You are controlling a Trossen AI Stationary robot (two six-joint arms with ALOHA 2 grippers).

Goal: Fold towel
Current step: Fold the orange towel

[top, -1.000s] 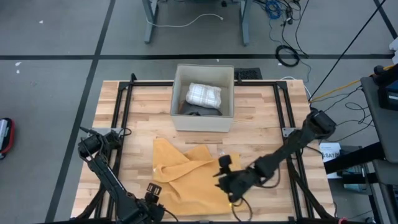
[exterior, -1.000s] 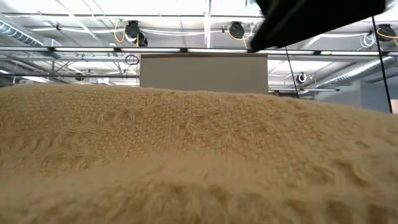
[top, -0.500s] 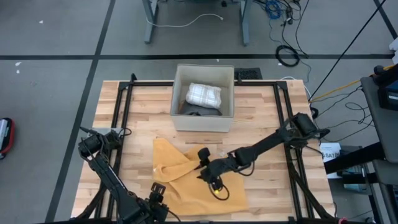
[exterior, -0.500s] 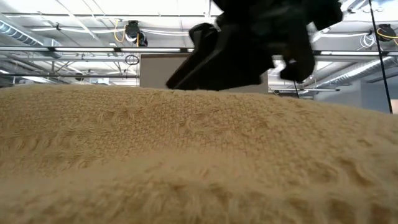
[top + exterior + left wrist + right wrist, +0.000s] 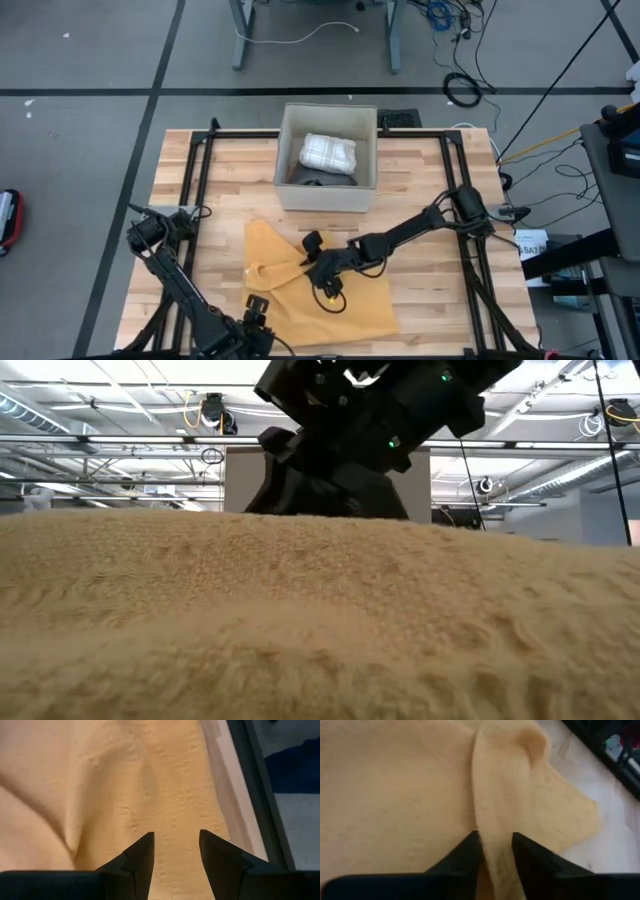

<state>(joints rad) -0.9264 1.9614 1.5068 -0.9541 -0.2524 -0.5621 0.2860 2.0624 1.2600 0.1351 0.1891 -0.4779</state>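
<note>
A yellow towel [image 5: 335, 300] lies rumpled on the near half of the wooden table [image 5: 420, 170], with a raised fold [image 5: 497, 780] running across its left part. My right gripper [image 5: 315, 268] reaches in from the table's right and is closing on that fold [image 5: 495, 836]. In the low view it stands dark behind the towel's crest [image 5: 330, 470]. My left gripper [image 5: 255, 305] is at the towel's near left corner. It points steeply down, open, with flat cloth below the gap between its fingers [image 5: 176, 835]. My right gripper has the towel's raised fold [image 5: 496, 827] between its two fingers, which stand on either side of the ridge. They come slanting down from the table's right. The fold is doubled cloth, and the towel around it lies on the table.
A pale open box [image 5: 365, 150] with a folded white checked cloth [image 5: 328, 152] inside stands at the table's far middle. Black frame rails [image 5: 200, 180] run along the table's left and right sides. The table's near edge is close beside my left gripper [image 5: 240, 795].
My right gripper has gone from the towel's near right part toward the table's left and a little toward its far edge. It has sunk onto the towel's left part and rolled as it went. My left gripper has moved a little to the right.
</note>
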